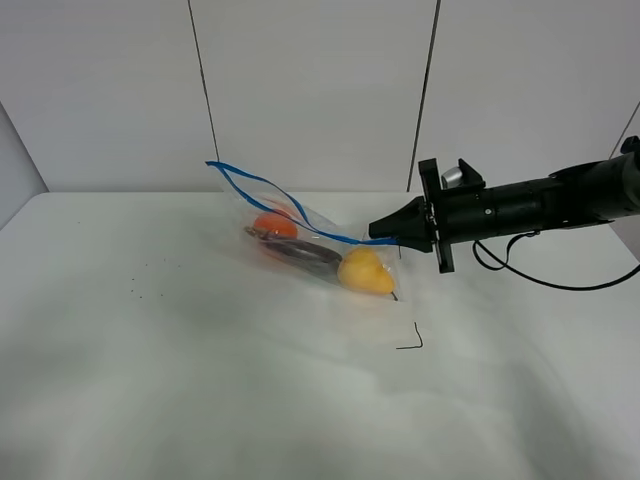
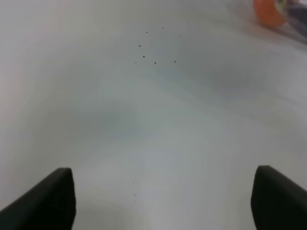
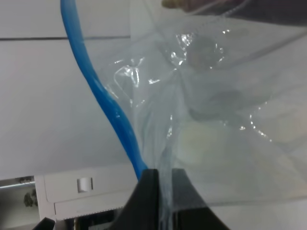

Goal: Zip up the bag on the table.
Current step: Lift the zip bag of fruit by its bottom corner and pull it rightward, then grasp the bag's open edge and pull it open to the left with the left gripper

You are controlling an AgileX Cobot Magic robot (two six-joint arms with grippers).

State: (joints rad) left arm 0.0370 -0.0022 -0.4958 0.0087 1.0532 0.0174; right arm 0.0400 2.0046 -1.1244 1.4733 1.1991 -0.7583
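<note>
The clear bag [image 1: 312, 232] lies mid-table on the white table [image 1: 200, 380], its blue zipper strip [image 1: 232, 178] lifted and gaping open. Inside are an orange [image 1: 274, 224], a purple eggplant [image 1: 300, 254] and a yellow pear [image 1: 366, 271]. My right gripper [image 1: 376, 232] reaches in from the right and is shut on the bag's right corner by the zipper end. The right wrist view shows the jaws [image 3: 162, 189] closed on the plastic [image 3: 216, 124] beside the blue strip [image 3: 108, 103]. My left gripper [image 2: 164, 170] is open over bare table [image 2: 144, 120], with the orange [image 2: 268, 12] far off.
A thin black corner mark [image 1: 410, 340] lies just in front of the bag. Dark specks [image 1: 135, 290] dot the table's left side, and also show in the left wrist view [image 2: 153, 52]. A black cable [image 1: 545, 278] hangs under the right arm. A panelled wall stands behind the table.
</note>
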